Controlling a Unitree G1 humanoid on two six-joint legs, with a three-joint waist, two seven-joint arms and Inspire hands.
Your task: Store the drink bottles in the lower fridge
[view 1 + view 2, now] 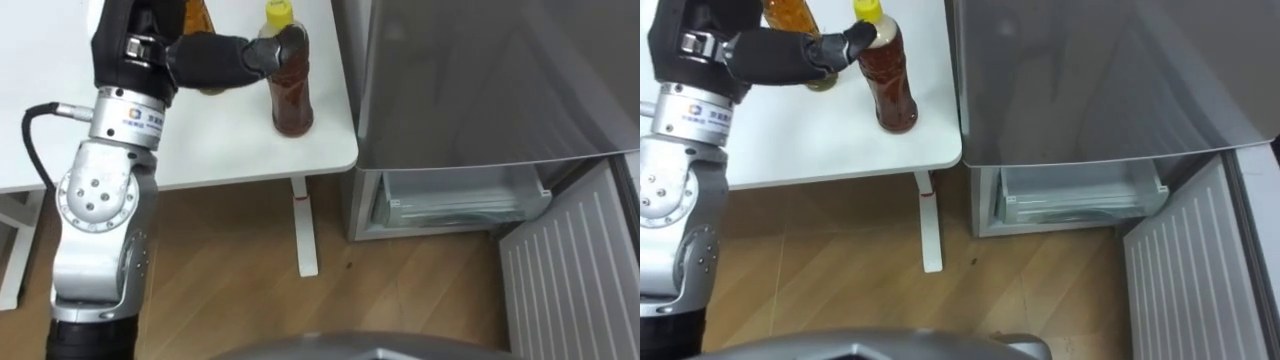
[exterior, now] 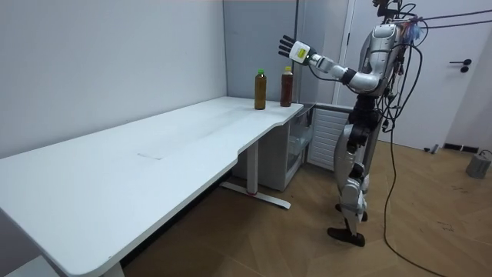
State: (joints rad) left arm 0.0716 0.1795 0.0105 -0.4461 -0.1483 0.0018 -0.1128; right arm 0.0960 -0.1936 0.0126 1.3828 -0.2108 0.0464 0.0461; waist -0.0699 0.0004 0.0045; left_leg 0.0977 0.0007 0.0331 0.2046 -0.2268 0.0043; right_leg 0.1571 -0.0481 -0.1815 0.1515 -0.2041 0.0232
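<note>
At 11 o'clock, the amber bottle (image 1: 199, 14) is being cut off by the top edge and partly covered by the left hand (image 1: 215, 58). The lower fridge door (image 1: 570, 270) is being cropped at 4 o'clock.

The brown drink bottle with the yellow cap (image 1: 291, 95) stands near the right corner of the white tabletop (image 1: 250, 150). The strip of tabletop in front of it is bare, so the front side is free. On its left the left hand (image 1: 215, 58) lies across with straight fingers, and a second amber bottle (image 1: 203, 15) stands just behind the hand, so this side is crowded. On the right the tall grey fridge (image 1: 480, 80) rises just beside the tabletop edge, with a narrow gap only. The lower fridge compartment (image 1: 455, 200) is open, its white ribbed door (image 1: 570, 270) swung out to the right. The wooden floor (image 1: 230, 260) before it is free, except for the white table leg (image 1: 303, 225)
</note>
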